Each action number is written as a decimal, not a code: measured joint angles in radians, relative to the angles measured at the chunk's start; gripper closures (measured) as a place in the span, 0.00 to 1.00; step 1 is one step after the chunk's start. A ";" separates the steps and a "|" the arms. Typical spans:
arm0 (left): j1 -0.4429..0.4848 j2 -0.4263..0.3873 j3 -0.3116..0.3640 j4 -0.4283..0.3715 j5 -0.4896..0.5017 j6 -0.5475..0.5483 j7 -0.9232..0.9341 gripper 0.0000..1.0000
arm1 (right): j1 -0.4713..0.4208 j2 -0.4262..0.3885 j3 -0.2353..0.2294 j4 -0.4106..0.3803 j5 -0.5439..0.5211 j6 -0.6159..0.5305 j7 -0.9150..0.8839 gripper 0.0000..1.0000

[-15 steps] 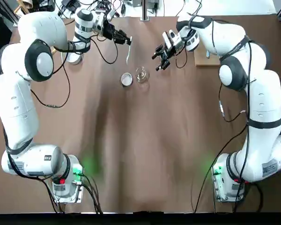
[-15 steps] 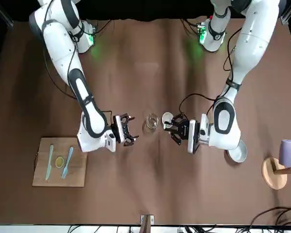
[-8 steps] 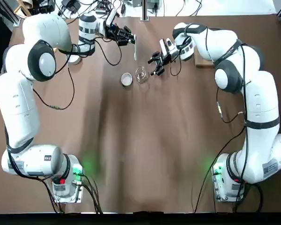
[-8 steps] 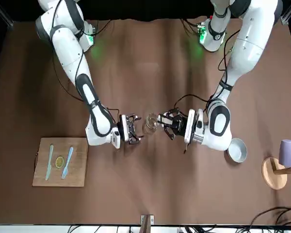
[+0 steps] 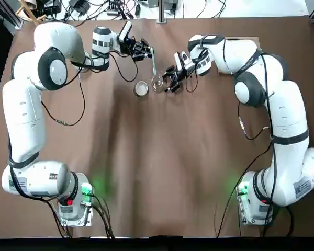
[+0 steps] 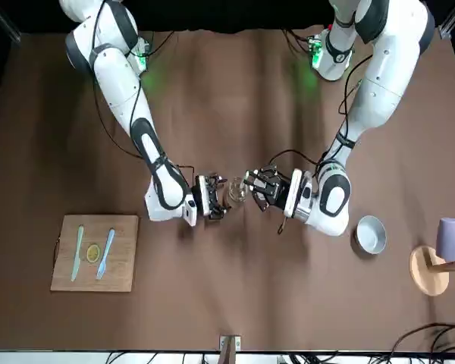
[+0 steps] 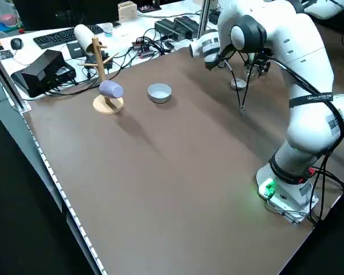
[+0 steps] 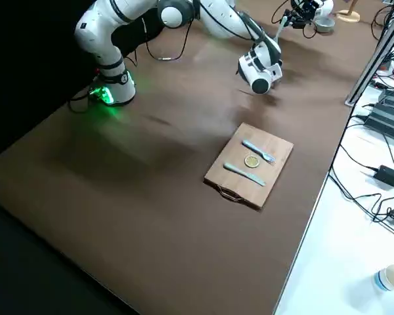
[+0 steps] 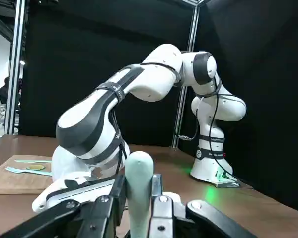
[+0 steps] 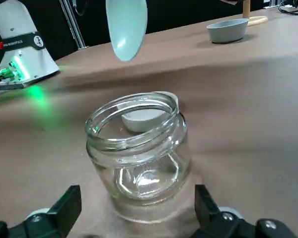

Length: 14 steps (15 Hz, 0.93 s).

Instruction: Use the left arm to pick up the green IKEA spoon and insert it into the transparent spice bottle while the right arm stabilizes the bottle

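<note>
the green spoon (image 10: 126,27) is clenched in the left jaws, its bowl above the glass jar (image 10: 141,158), which stands between the right jaws, released and apart.

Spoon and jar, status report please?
Left gripper shut on green spoon, bowl above glass jar. Right gripper open at jar. Nothing visibly blocking.

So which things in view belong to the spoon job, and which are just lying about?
Job: green spoon; transparent bottle; left hand; right hand.
Lying about: metal-rimmed tin; bowl; board; knife; fork; stand; purple cup.
</note>
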 joint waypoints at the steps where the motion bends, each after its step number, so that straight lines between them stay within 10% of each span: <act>1: -0.002 0.003 0.000 0.001 0.000 0.000 0.000 0.76 | 0.002 0.000 0.000 0.000 0.006 0.000 0.000 0.00; 14: -0.023 0.072 0.002 0.005 0.000 0.038 0.066 0.76 | 0.045 0.013 0.000 0.000 0.088 0.002 0.000 0.00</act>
